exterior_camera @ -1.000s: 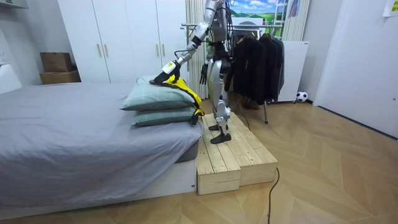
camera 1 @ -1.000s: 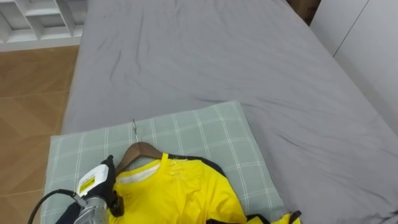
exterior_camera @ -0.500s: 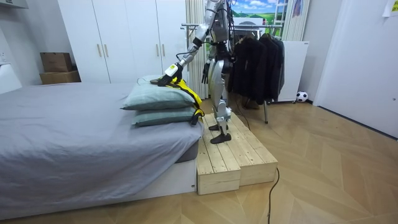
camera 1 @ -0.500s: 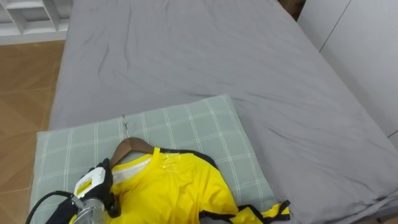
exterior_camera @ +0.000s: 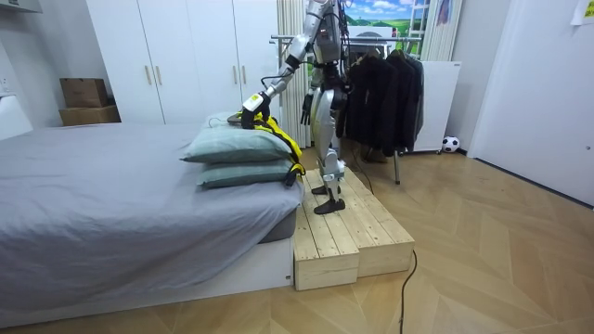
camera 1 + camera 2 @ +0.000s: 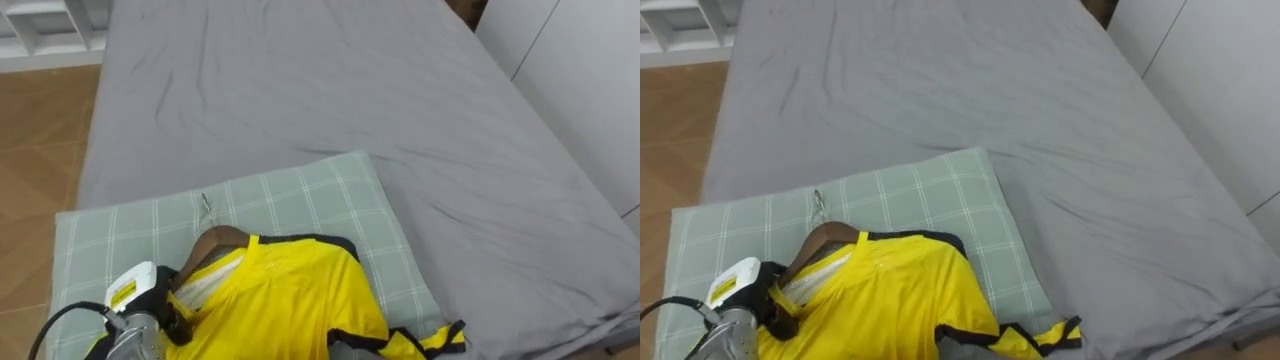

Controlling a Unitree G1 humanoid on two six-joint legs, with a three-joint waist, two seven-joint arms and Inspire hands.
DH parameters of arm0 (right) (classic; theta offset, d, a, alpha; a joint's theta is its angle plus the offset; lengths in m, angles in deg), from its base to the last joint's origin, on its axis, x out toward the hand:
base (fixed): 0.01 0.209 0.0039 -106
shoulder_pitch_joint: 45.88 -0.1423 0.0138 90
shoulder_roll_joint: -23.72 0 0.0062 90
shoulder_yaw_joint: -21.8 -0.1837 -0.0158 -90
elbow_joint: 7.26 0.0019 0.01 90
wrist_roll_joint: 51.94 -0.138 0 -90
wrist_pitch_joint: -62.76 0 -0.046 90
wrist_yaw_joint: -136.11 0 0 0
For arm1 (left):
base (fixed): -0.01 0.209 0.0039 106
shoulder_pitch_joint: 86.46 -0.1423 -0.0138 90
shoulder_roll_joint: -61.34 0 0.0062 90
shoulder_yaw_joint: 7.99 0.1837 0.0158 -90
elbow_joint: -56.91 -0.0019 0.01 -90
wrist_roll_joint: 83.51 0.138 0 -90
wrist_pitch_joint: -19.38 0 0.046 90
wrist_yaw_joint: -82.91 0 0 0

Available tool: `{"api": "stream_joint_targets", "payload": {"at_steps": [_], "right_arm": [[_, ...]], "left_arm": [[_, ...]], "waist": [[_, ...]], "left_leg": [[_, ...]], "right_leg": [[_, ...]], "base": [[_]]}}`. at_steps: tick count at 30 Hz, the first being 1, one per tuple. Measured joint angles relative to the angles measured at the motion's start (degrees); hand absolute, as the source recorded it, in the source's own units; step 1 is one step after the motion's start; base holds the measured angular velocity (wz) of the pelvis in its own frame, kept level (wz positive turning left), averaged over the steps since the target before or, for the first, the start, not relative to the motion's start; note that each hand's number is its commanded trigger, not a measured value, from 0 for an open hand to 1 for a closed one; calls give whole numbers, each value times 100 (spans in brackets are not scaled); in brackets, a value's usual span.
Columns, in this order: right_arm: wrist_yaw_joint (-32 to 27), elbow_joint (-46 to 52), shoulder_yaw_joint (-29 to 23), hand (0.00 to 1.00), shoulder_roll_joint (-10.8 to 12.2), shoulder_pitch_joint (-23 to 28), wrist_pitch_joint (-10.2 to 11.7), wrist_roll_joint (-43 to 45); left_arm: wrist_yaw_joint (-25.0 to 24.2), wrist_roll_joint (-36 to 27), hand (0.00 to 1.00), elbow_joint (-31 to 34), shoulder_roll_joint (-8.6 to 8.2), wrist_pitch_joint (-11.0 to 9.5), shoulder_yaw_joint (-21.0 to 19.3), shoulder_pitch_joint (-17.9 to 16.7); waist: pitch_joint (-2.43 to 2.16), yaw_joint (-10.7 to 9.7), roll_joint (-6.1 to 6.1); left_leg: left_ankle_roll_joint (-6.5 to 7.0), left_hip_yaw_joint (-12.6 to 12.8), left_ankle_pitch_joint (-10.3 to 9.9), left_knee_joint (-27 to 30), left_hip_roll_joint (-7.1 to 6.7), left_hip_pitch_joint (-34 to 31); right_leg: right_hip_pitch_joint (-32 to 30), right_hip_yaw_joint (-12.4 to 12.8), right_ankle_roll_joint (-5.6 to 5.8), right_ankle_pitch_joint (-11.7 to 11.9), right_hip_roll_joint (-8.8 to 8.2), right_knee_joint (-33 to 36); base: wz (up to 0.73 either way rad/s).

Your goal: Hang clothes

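A yellow shirt [image 6: 290, 300] with black trim lies on a green checked pillow [image 6: 300, 200] at the near end of the bed. A wooden hanger [image 6: 218, 240] sits inside its collar, with the metal hook [image 6: 205, 204] pointing away from me. My left hand [image 6: 140, 295] is at the collar's left side, its dark fingers curled round the hanger's arm and the cloth over it. In the room view I stand on a wooden platform [image 5: 343, 232] beside the bed. There my left hand [image 5: 251, 104] reaches to the pillows and my right hand [image 5: 303, 109] hangs at my side.
The grey bed [image 6: 300, 90] stretches away beyond the pillow, with wood floor [image 6: 40, 120] to its left. Two pillows [image 5: 237, 158] are stacked. A clothes rack [image 5: 380, 83] with dark garments stands behind me, and white wardrobes [image 5: 186, 56] line the wall.
The eye view shifted a little. My left hand has begun to close, and the shirt lies much as before.
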Motion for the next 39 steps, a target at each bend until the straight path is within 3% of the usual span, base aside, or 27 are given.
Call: {"api": "stream_joint_targets", "payload": {"at_steps": [27, 33, 37, 39], "right_arm": [[53, 23, 148, 0, 13, 22, 63, -18], [57, -14, 157, 0, -22, 44, 112, -17], [61, -55, 142, 0, -76, 53, 148, -24], [60, -55, 135, 0, -77, 73, 148, -48]], "left_arm": [[-361, -470, 100, -160, -2, -138, -206, -13], [-358, -463, 100, -145, -15, -143, -209, -34], [-352, -465, 100, -136, -50, -179, -213, -35], [-344, -461, 100, -136, -51, -215, -192, -45]], "waist": [[2, 108, -9], [1, 104, 86], [-27, 100, 228], [-29, 97, 237]], "left_leg": [[0, 70, 0, -30, 11, 23], [-1, 53, 0, -57, 11, 113], [-4, 52, 4, -95, -11, 151], [-14, 51, 18, -117, -21, 250]], "right_leg": [[-13, 37, 1, 0, 6, 3], [73, 55, 1, 1, 10, -16], [105, 32, 1, 1, -1, -26], [224, 15, 1, 1, 0, -76]], "base": [[-1], [0], [1], [4]]}}
